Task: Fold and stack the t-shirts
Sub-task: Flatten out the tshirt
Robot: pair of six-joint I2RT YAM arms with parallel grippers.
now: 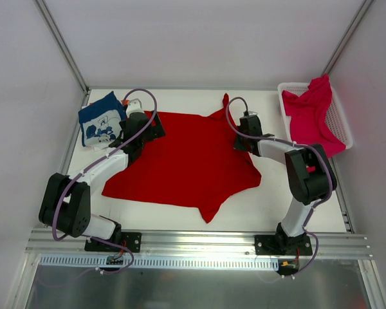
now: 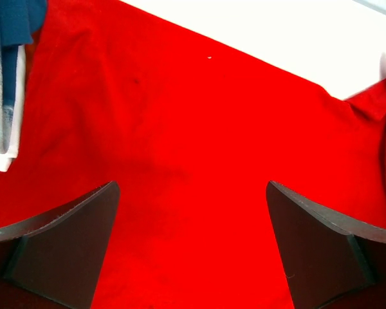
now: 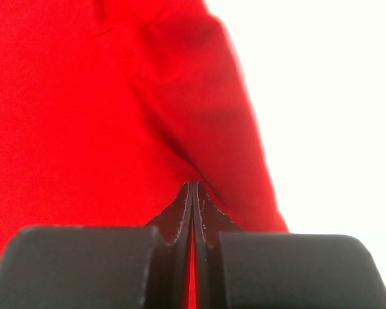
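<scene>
A plain red t-shirt (image 1: 180, 161) lies spread flat across the middle of the table. My left gripper (image 1: 156, 129) hovers over its back left part, open, with only red cloth (image 2: 180, 116) showing between the wide-apart fingers (image 2: 192, 187). My right gripper (image 1: 242, 140) is at the shirt's right edge. Its jaws (image 3: 193, 185) are shut, with a raised fold of the red cloth (image 3: 83, 116) pinched at the tips. A folded navy t-shirt with white cartoon print (image 1: 101, 121) lies at the back left; its edge shows in the left wrist view (image 2: 16, 26). A magenta-pink t-shirt (image 1: 312, 109) lies crumpled in the basket.
The white mesh basket (image 1: 340, 119) stands at the back right corner. White walls and metal frame posts (image 1: 61, 42) close in the table's sides and back. Bare white tabletop (image 1: 276, 199) shows right of the red shirt and along the front.
</scene>
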